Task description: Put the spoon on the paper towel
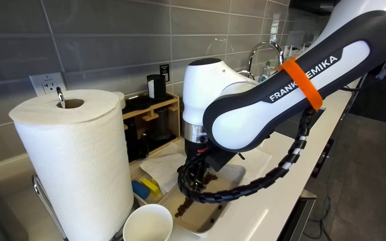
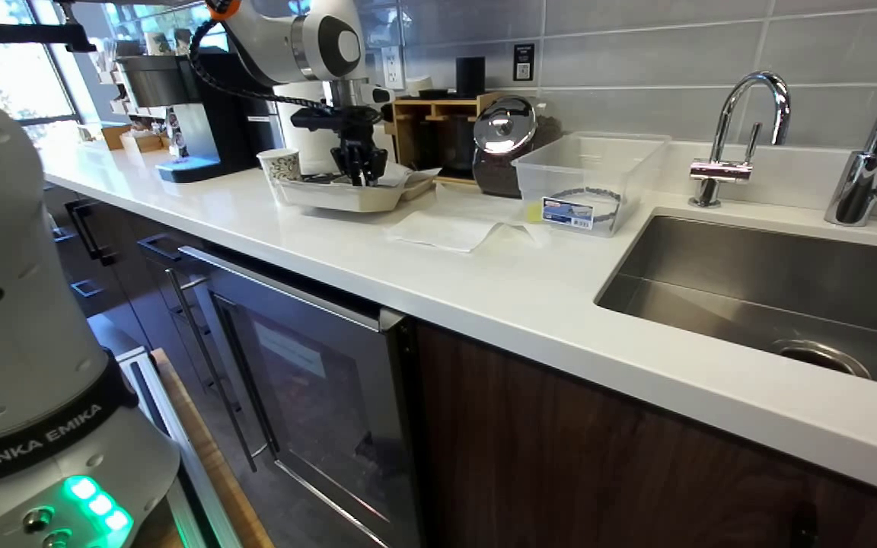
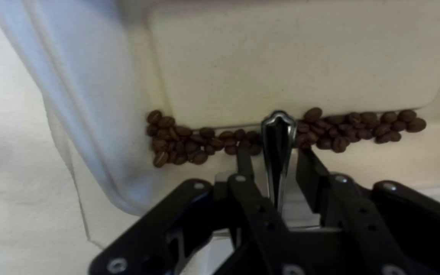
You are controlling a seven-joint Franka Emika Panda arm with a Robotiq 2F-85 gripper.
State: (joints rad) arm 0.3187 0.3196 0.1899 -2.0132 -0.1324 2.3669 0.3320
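Roll (image 1: 75, 157): In an exterior view, the big upright roll is standing in the foreground next to a white cup (image 1: 148, 224).
Tray (image 1: 204, 219): It is lying just behind that cup, holding a strip of dark beans (image 1: 184, 207).
Cable (image 1: 238, 195): The arm (image 1: 240, 130) is poised above the tray, and its looping cable is screening the grasp from here.
Paper towel (image 2: 438, 230): In an exterior view, the flat white sheet is lying on the counter (image 2: 537, 297), between the tray and a clear bin (image 2: 591, 167).
Gripper (image 2: 365, 181): It is hanging point-down at the tray, too small here to be read closely.
Spoon (image 3: 278, 160): In the wrist view, its handle is showing within the tray, the end crossing the beans; the bowl is hidden (so how that end is resting cannot be told).
Fingers (image 3: 311, 179): They are standing parted, one on either side of the handle, with pale gaps showing; nothing seems to be gripped.
Spoon step: The arm is apparently lining up the pick; the placing is not yet begun.
Towel move: The next move is probably calling for closing squarely on the handle, then lifting above the tray's wall before crossing to the sheet.
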